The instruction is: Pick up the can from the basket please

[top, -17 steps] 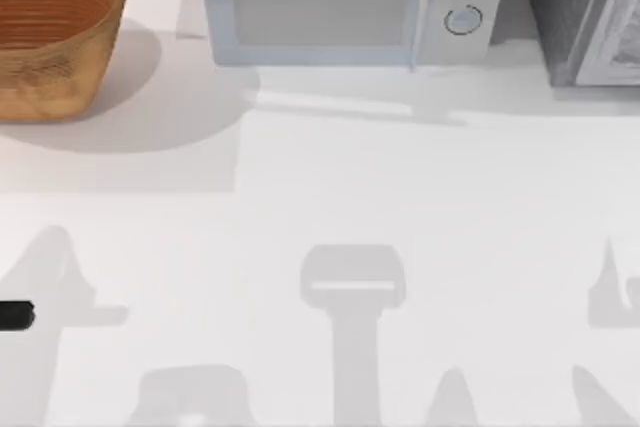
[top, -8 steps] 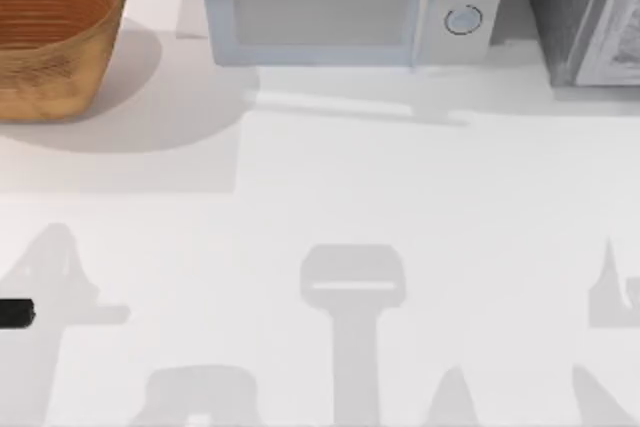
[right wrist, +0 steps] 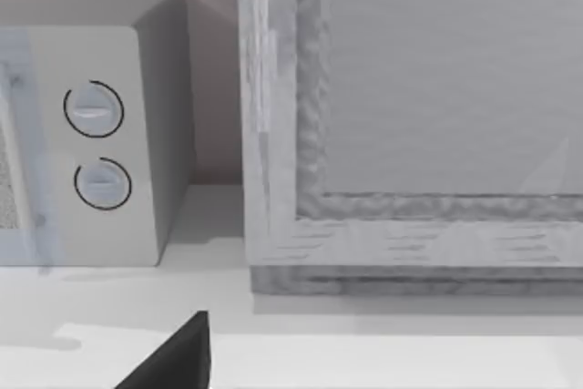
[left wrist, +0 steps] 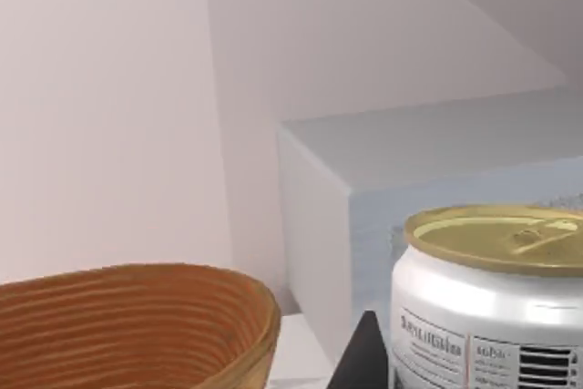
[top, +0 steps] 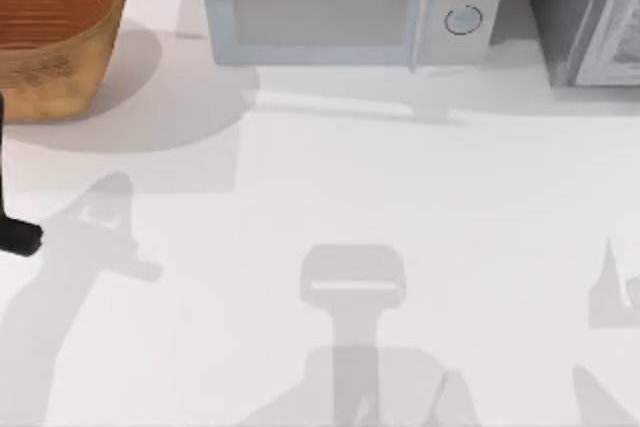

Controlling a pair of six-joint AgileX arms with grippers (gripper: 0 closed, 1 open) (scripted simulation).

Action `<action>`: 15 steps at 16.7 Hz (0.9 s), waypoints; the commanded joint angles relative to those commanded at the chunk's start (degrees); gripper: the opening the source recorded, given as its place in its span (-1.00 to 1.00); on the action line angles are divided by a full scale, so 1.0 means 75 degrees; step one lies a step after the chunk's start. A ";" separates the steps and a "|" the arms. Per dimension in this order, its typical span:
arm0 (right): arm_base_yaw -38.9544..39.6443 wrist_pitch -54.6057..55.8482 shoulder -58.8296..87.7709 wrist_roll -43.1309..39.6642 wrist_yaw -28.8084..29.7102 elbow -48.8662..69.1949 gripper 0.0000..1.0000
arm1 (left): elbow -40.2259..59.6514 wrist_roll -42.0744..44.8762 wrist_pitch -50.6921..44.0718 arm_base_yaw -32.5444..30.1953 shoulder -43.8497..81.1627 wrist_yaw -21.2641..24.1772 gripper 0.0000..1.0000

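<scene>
From above, the left gripper (top: 18, 237) has moved since half a second ago: its dark tip was lower along the table's left edge and now lies further up, nearer the basket (top: 55, 37). The arm's shadow has swung up the table with it. The basket stands ahead of the claw, and the microwave (top: 345, 7) is ahead and off to the side. As a judgement, the arm is on the move with its load, not idle.

In the left wrist view, the can (left wrist: 492, 307) sits upright right against one dark finger (left wrist: 364, 357), tan end up. It is outside the basket (left wrist: 137, 325), which lies beyond and to one side of the claw. The second finger is out of frame, but the claw looks clamped on the can, so the pick seems made and the lift is what is under way.

In the right wrist view, the right gripper (right wrist: 173, 366) is parked facing the microwave's dials (right wrist: 96, 148) and a grey cabinet (right wrist: 410, 116). Its state cannot be told.
</scene>
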 joint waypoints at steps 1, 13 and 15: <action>0.0000 0.0000 0.0000 0.0000 0.0000 0.0000 1.00 | 0.0338 0.0052 0.0361 -0.0029 0.0647 0.0389 -1.00; 0.0000 0.0000 0.0000 0.0000 0.0000 0.0000 1.00 | 0.4572 0.0509 0.4776 -0.0413 0.9885 0.5926 -1.00; 0.0000 0.0000 0.0000 0.0000 0.0000 0.0000 1.00 | 0.5169 0.0546 0.5377 -0.0468 1.1345 0.6802 -1.00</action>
